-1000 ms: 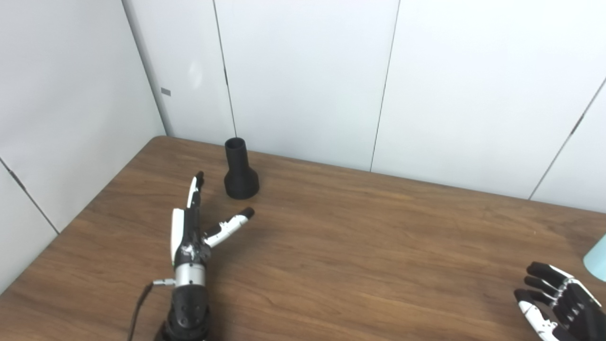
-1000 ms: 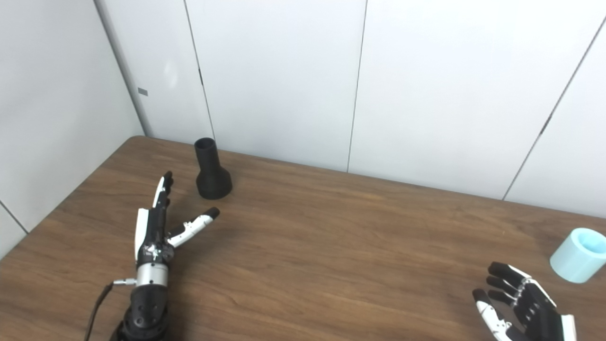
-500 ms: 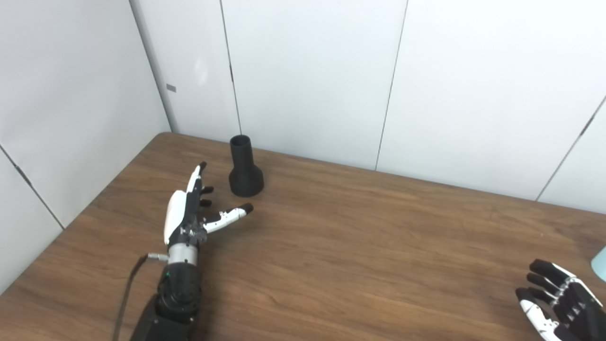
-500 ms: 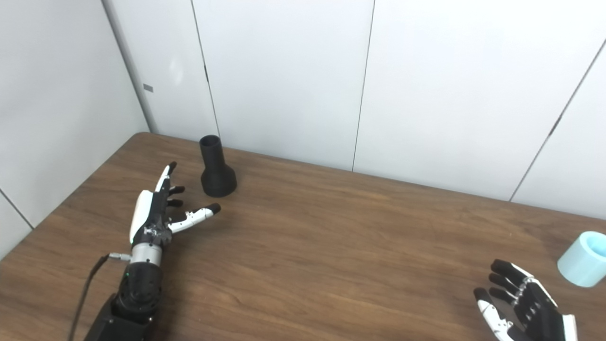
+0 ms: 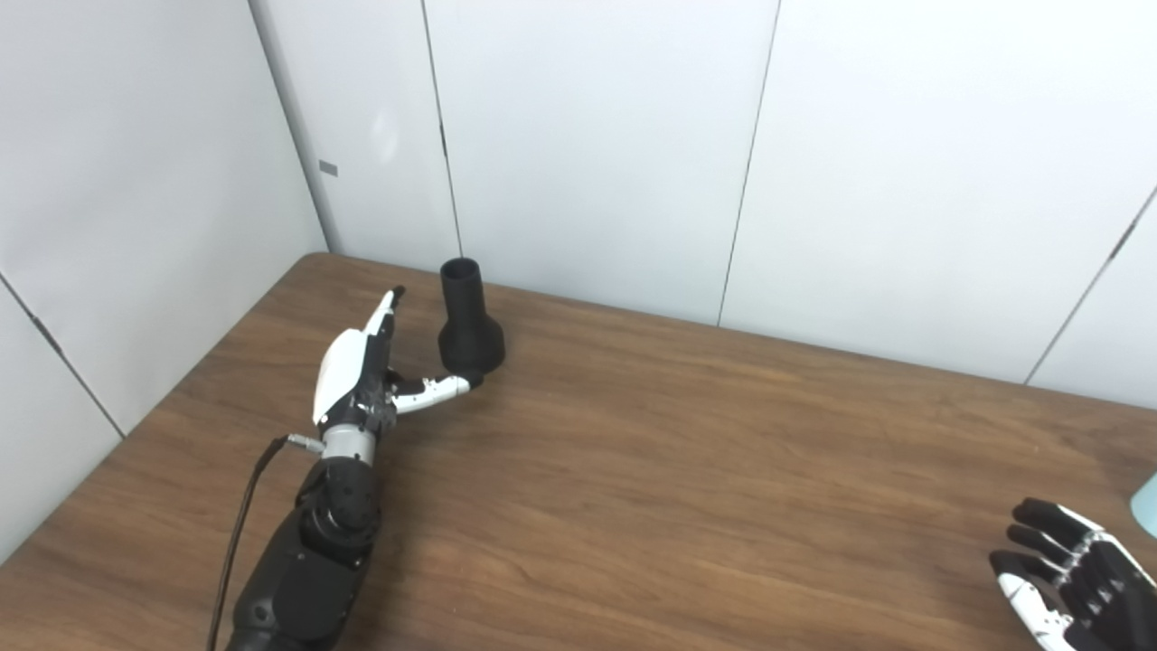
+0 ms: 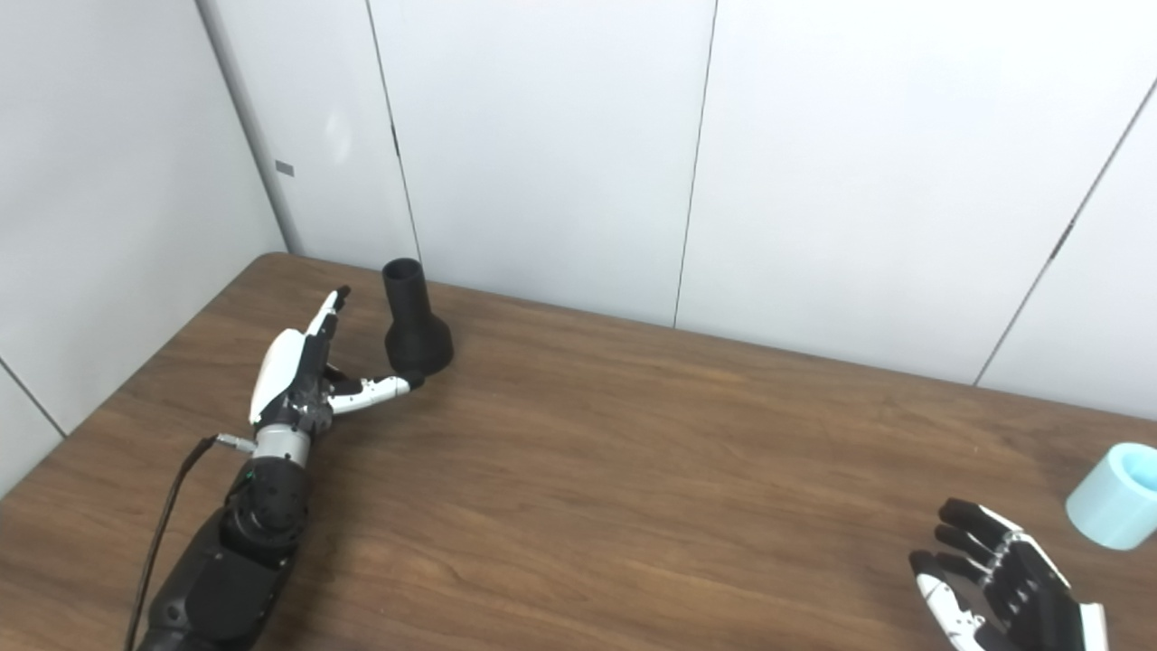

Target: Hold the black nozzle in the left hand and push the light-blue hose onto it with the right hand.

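The black nozzle (image 5: pixel 468 318) stands upright near the table's far left corner, narrow neck up and wide base down. My left hand (image 5: pixel 366 375) is open just to the left of it, fingers stretched toward the wall and the thumb tip at the nozzle's base. The light-blue hose (image 6: pixel 1114 495), a short pale-blue tube, stands near the right edge of the table. My right hand (image 6: pixel 1003 588) is open at the lower right, palm up, a little short of the hose and holding nothing.
The wooden table (image 5: pixel 687 470) meets white wall panels (image 5: pixel 587 145) at the back and on the left. A thin black cable (image 5: pixel 244 506) trails from my left wrist down the forearm.
My left hand has moved forward toward the nozzle, and its thumb now reaches the nozzle's base. The camera shifted slightly earlier on. The right hand has barely moved.
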Available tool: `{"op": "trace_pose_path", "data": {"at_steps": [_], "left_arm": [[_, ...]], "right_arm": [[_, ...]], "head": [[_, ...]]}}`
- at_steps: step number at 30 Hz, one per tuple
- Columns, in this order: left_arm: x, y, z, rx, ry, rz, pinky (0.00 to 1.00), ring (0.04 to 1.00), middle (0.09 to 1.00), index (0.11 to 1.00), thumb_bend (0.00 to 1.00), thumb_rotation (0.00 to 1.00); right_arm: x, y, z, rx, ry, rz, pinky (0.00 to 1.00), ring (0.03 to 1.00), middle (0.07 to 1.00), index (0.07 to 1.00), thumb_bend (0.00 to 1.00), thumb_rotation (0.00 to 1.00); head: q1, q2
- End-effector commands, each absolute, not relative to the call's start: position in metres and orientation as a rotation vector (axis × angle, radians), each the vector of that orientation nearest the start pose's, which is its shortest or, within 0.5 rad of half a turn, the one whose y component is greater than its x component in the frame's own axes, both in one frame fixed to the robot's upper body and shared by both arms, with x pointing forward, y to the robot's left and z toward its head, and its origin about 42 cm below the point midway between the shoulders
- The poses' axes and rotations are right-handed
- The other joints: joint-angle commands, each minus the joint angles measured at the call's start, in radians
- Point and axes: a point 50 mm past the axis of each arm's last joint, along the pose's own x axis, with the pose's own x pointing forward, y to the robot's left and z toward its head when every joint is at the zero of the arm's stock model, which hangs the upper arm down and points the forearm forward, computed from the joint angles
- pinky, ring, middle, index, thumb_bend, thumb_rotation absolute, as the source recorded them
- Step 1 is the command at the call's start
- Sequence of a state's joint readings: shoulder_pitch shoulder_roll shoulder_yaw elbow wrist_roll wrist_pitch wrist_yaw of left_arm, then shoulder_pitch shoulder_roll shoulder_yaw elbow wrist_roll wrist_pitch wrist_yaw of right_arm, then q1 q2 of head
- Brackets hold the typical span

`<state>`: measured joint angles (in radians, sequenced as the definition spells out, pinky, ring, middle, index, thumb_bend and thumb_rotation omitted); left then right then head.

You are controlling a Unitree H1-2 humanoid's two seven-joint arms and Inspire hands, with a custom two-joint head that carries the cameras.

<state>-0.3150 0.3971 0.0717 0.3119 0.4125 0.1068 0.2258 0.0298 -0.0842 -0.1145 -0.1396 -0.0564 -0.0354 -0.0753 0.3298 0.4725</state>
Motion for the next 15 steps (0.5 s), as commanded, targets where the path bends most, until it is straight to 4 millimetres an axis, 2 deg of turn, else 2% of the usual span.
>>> {"op": "trace_pose_path", "data": {"at_steps": [1, 4, 9, 15], "left_arm": [[0.392, 0.381, 0.159, 0.827, 0.025, 0.362, 0.87, 0.963, 0.962, 0.982, 1.00, 0.29], [0.399, 0.384, 0.159, 0.852, 0.046, 0.355, 0.88, 0.972, 0.961, 0.978, 1.00, 0.28], [0.407, 0.388, 0.159, 0.898, 0.062, 0.332, 0.86, 0.942, 0.955, 0.974, 1.00, 0.33], [0.408, 0.390, 0.163, 0.888, -0.050, 0.353, 0.78, 0.878, 0.922, 0.942, 1.00, 0.28]], "right_arm": [[0.275, -0.275, 0.150, -0.158, -0.218, -0.191, 0.62, 0.695, 0.707, 0.665, 0.20, 0.00], [0.274, -0.275, 0.150, -0.164, -0.217, -0.189, 0.61, 0.697, 0.710, 0.667, 0.20, 0.00], [0.274, -0.275, 0.150, -0.163, -0.214, -0.192, 0.61, 0.695, 0.708, 0.664, 0.21, 0.00], [0.273, -0.274, 0.152, -0.169, -0.210, -0.197, 0.58, 0.676, 0.693, 0.650, 0.21, 0.00]], "head": [[0.001, 0.000], [0.001, 0.000], [0.001, -0.001], [0.003, -0.001]]}}
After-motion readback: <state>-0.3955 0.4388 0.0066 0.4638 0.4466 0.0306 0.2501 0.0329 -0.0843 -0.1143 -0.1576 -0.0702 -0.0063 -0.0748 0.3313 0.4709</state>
